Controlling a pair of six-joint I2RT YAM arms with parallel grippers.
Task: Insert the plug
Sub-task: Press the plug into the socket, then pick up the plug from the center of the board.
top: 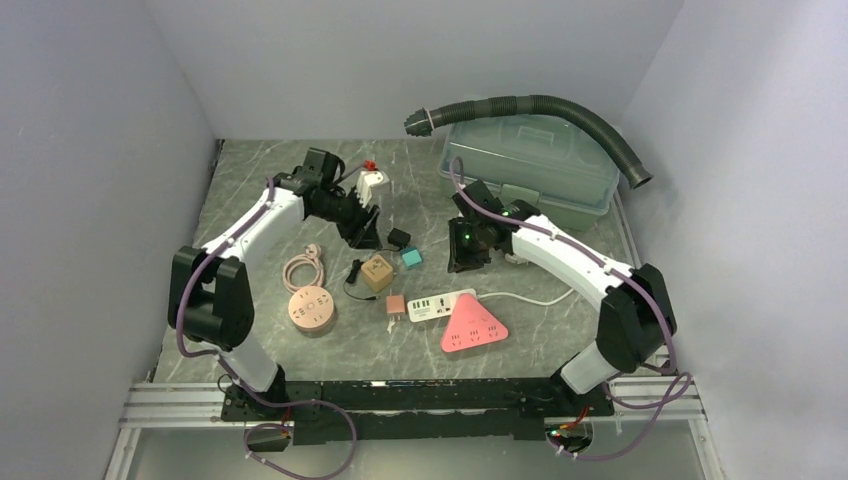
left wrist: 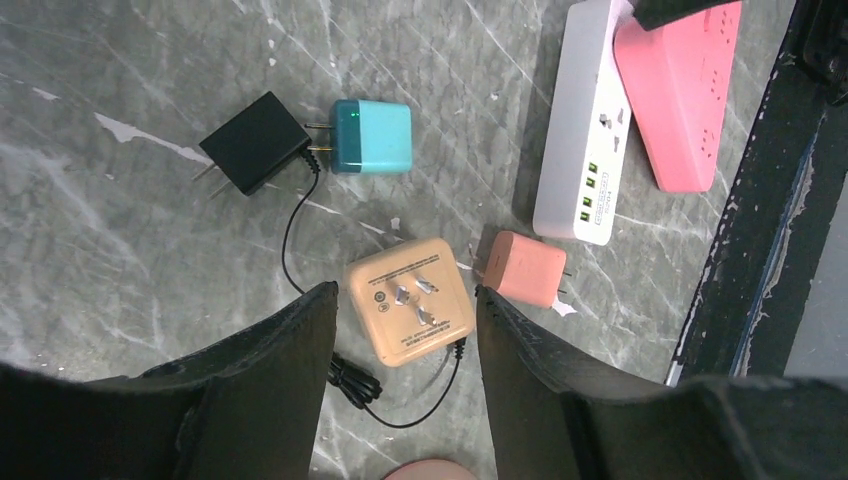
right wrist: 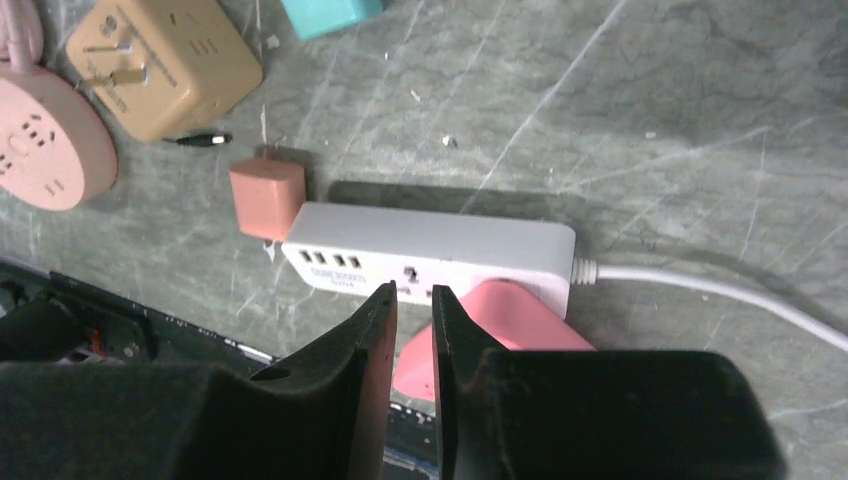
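A tan cube plug (left wrist: pixel 410 312) lies on the marble table with its three prongs facing up (top: pixel 378 272). My left gripper (left wrist: pixel 405 295) hovers over it, open, with a finger on either side and not touching it. A white power strip (right wrist: pixel 430 250) lies near the front, with a pink triangular strip (right wrist: pixel 510 320) against it. My right gripper (right wrist: pixel 413 290) hangs above the white strip's near edge, its jaws a narrow gap apart with nothing between them. In the top view the left gripper (top: pixel 365 238) and right gripper (top: pixel 465 262) flank the cluster of plugs.
A small salmon plug (left wrist: pixel 525 268) sits by the strip's USB end. A black adapter (left wrist: pixel 255 155) touches a teal cube (left wrist: pixel 372 137). A round pink socket (top: pixel 311 308) with coiled cord lies at the left. A grey-green toolbox (top: pixel 530 165) and black hose (top: pixel 560 108) are at the back right.
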